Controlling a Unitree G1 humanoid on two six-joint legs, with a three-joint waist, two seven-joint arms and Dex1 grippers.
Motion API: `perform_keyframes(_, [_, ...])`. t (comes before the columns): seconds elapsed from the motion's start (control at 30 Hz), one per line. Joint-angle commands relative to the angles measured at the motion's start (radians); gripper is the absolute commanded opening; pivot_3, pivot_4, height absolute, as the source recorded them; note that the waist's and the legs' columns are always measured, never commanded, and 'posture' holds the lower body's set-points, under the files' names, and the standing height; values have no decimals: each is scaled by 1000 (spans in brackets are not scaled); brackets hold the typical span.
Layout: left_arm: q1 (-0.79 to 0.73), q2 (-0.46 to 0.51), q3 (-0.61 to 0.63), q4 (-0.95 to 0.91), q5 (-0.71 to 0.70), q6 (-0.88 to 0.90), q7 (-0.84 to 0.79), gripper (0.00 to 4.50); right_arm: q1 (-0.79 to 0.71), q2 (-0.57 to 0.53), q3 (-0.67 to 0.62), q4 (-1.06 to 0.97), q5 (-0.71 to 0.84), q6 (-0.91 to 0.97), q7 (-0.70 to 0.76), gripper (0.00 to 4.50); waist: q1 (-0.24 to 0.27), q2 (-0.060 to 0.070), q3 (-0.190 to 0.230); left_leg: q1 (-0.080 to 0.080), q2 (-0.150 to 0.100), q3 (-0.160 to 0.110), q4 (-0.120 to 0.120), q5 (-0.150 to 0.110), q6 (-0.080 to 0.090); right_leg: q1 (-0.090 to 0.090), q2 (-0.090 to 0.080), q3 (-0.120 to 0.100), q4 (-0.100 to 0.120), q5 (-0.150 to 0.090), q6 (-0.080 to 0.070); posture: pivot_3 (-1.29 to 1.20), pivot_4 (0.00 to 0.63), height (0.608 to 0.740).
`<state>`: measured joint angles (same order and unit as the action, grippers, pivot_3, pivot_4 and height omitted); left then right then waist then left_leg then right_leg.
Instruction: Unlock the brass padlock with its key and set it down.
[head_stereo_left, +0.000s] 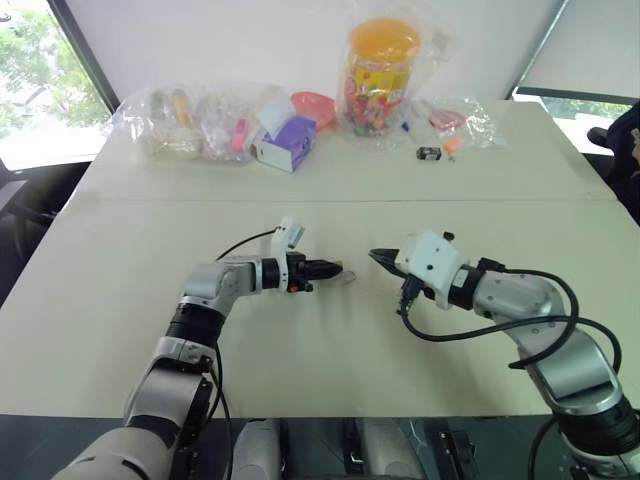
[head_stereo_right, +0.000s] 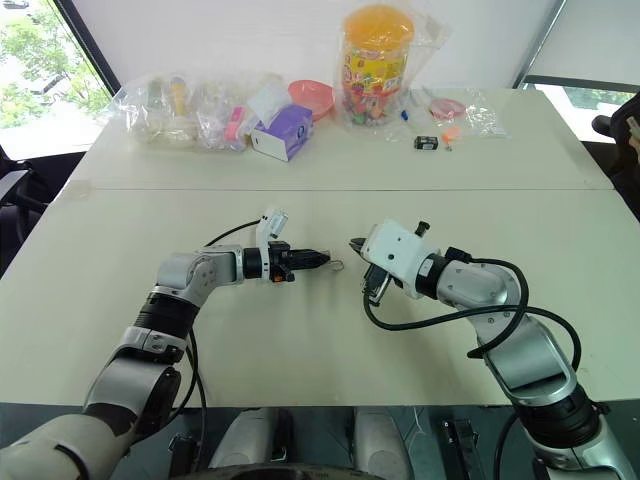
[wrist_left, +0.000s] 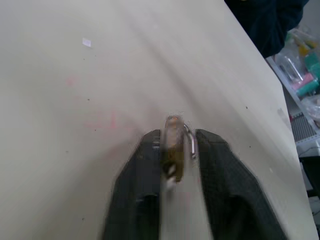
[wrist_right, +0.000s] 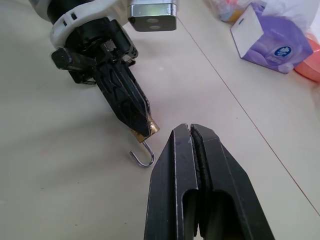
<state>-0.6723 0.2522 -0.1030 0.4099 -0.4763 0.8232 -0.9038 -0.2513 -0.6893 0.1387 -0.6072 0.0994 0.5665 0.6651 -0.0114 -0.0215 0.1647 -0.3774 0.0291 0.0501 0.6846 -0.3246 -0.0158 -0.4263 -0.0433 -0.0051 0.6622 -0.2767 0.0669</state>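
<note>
The tiny brass padlock (wrist_right: 151, 128) sits at the tips of my left gripper (head_stereo_left: 338, 268), low over the cream table (head_stereo_left: 330, 360) near its middle. Its thin silver shackle (wrist_right: 144, 155) hangs swung out as an open hook, sticking out past the fingertips, clear of the tabletop. In the left wrist view the padlock (wrist_left: 173, 145) lies against one finger, with a gap to the other finger (wrist_left: 215, 155), so the jaws stand apart. My right gripper (wrist_right: 190, 129) is shut with nothing visible between its fingers. It hovers a short way to the right of the lock, pointing at it. The key is hidden.
Along the table's far edge lie clear bags of small items (head_stereo_left: 190, 125), a purple tissue box (head_stereo_left: 288, 142), a pink bowl (head_stereo_left: 313, 105), a jar with an orange lid (head_stereo_left: 380, 75) and a small black object (head_stereo_left: 429, 153). A person's dark sleeve (head_stereo_left: 625, 150) shows at the far right.
</note>
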Motion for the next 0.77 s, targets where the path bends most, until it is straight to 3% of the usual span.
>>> perform_keyframes(0.03, [5, 28, 21, -30, 3, -8, -10, 2882, -18, 3, -6, -22, -8, -24, -4, 0, 0, 0, 0, 0, 0, 0, 0, 0, 0, 0, 0, 0, 0, 0, 0, 0, 150, 740])
perform_keyframes(0.13, [13, 80, 11, -59, 24, -32, -42, 4415, -13, -12, -11, -8, -10, -44, 10, 0, -3, 0, 0, 1, 0, 0, 0, 0, 0, 1, 0, 0, 0, 0, 0, 0, 150, 740])
perform_keyframes(0.43, [77, 268, -41, -240, 62, -170, -226, 4472, 3, -94, -60, 30, 0, -91, 77, 0, 6, 0, 0, 1, 0, 0, -1, 0, 0, 1, 0, 0, 0, 0, 0, 0, 150, 740])
perform_keyframes(0.77, [99, 401, 31, -409, -30, -125, -316, 4472, 62, -195, -130, -17, 86, -67, 200, 0, 10, 0, 0, 1, 0, 0, 0, 0, 0, 1, 0, 0, -1, 0, 0, 0, 150, 740])
